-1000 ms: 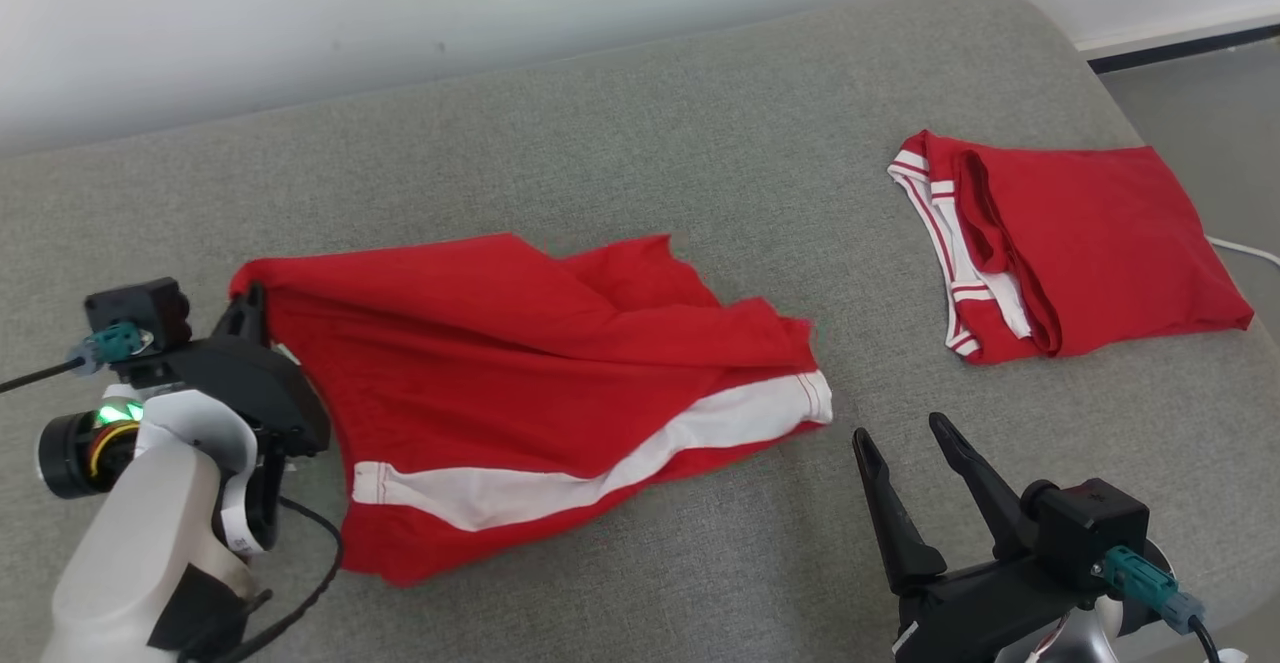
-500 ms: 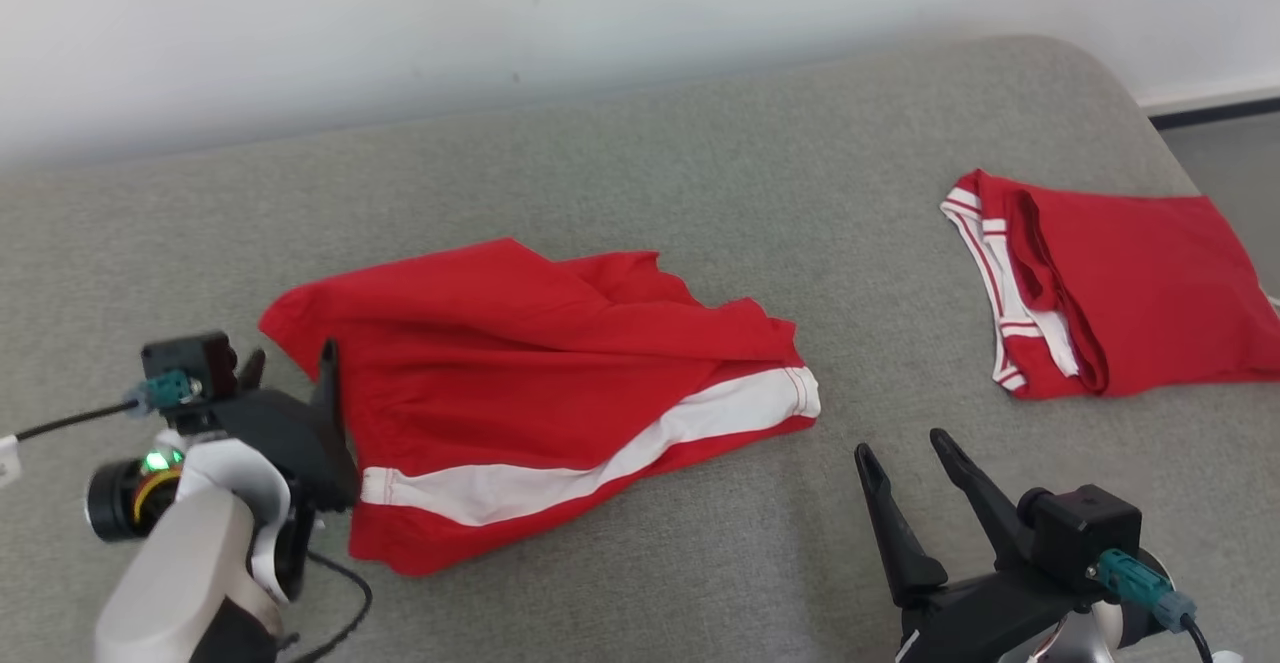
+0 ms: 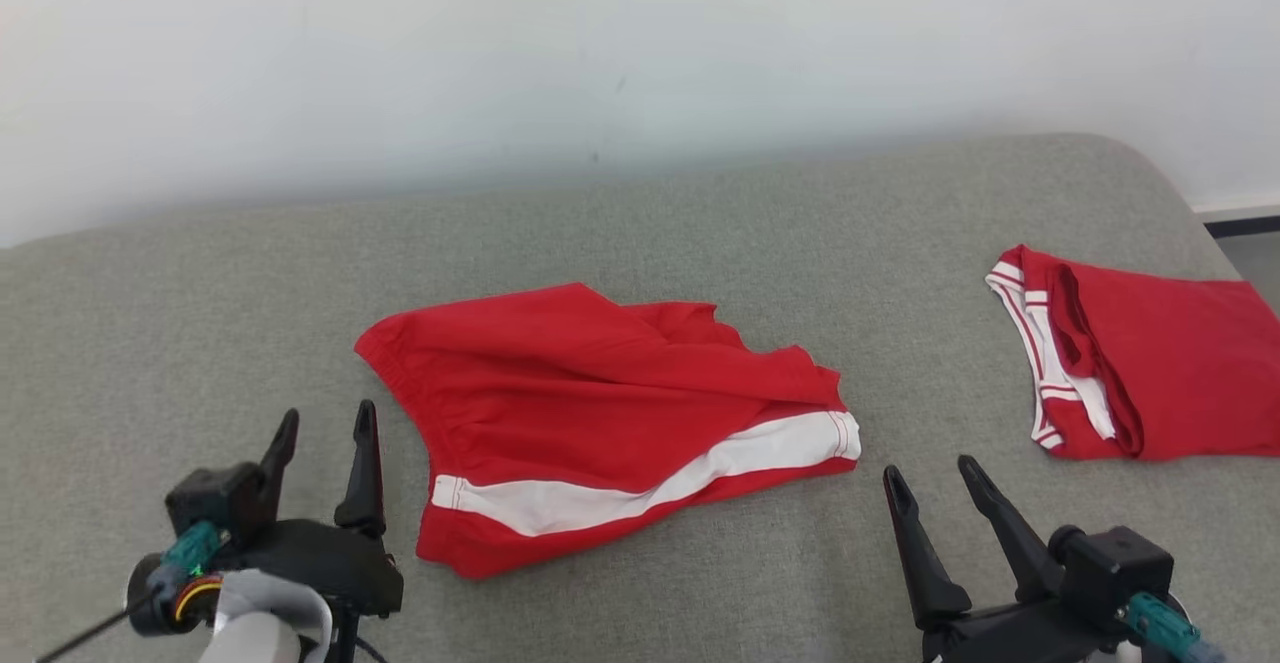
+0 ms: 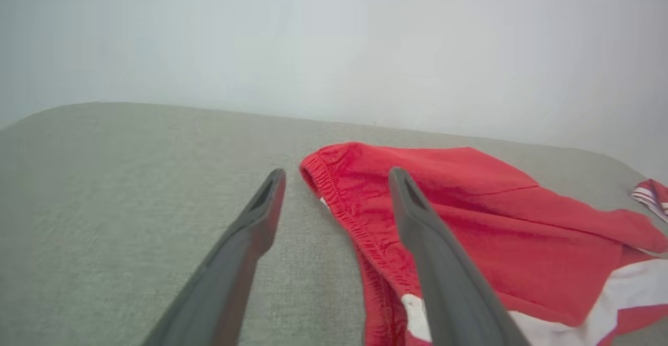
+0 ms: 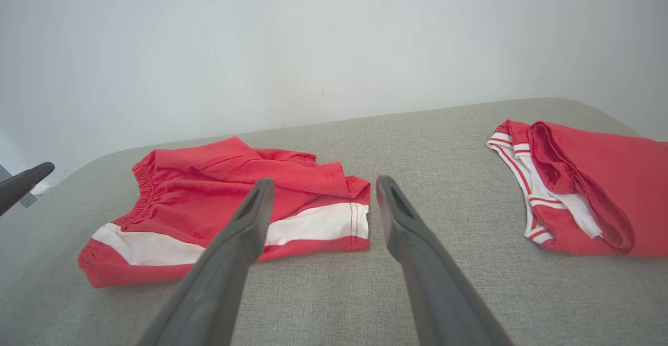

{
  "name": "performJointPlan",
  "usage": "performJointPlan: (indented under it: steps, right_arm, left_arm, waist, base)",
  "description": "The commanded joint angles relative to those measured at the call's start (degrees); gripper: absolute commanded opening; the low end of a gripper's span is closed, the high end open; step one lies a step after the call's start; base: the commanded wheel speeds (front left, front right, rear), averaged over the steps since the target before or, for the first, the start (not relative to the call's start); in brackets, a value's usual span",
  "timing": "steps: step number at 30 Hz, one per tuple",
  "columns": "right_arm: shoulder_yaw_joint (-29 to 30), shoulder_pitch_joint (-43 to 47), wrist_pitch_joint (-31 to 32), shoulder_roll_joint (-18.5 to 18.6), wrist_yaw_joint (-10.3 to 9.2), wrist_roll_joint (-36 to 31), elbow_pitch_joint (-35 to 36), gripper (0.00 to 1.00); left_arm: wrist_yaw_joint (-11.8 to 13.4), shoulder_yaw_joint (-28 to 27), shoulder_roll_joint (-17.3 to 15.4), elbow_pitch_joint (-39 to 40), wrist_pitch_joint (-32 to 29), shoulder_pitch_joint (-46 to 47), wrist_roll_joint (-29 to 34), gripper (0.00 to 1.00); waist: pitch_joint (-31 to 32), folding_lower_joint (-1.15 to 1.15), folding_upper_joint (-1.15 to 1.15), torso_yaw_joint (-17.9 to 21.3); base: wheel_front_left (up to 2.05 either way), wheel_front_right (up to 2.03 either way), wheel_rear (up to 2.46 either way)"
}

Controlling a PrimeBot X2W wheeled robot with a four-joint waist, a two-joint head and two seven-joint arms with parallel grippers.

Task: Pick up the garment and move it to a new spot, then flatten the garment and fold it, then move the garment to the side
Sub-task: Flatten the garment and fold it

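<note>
The garment (image 3: 620, 423), red shorts with a white band, is laid rumpled on the grey cushion (image 3: 700, 233), ahead of both grippers and between them. Its long axis is set across the head view from left to right, slightly slanted. The elastic waistband end is turned toward the left gripper (image 3: 328, 411) and the white-banded hem end toward the right gripper (image 3: 929, 468). The waistband is found just beside the left gripper, a little to its right. In the left wrist view the waistband corner is seen between the two fingertips and beyond them, with the right finger crossing in front of the cloth; the cloth is not touched there. The hem corner is found near the right gripper, ahead and slightly to its left, with bare cushion seen between. Each end is thus judged to be served by the arm on its own side, neither arm being clearly the nearer. The fingers of both grippers are spread wide, and nothing is held in either. A second red piece (image 3: 1170, 363), folded, is set well apart at the far right of the cushion. Flattening is judged to be the step in hand, since loose folds are seen heaped along the far edge.
</note>
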State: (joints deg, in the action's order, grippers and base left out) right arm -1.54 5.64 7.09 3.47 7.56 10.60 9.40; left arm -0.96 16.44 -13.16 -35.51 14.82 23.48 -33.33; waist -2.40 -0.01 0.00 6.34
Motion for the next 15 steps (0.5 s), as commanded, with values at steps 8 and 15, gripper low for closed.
performJointPlan:
  steps: [8, 15]
  right_arm:
    - [-0.3, 0.6, -8.2, 0.7, -0.13, 0.2, -4.6, 1.0]
    - [1.0, 0.0, -13.2, 1.9, -0.13, 1.2, -10.8, 1.0]
  left_arm:
    - [4.2, -10.6, 4.5, 26.4, 0.3, -19.1, 11.7, 1.0]
    - [1.3, -16.3, 8.0, 32.5, 0.4, -30.5, 18.4, 1.0]
  waist:
    - [1.8, 0.01, 0.0, -1.5]
    - [3.4, 0.01, 0.0, -2.9]
  base:
    - [0.0, 0.0, 0.0]
    - [0.0, 0.0, 0.0]
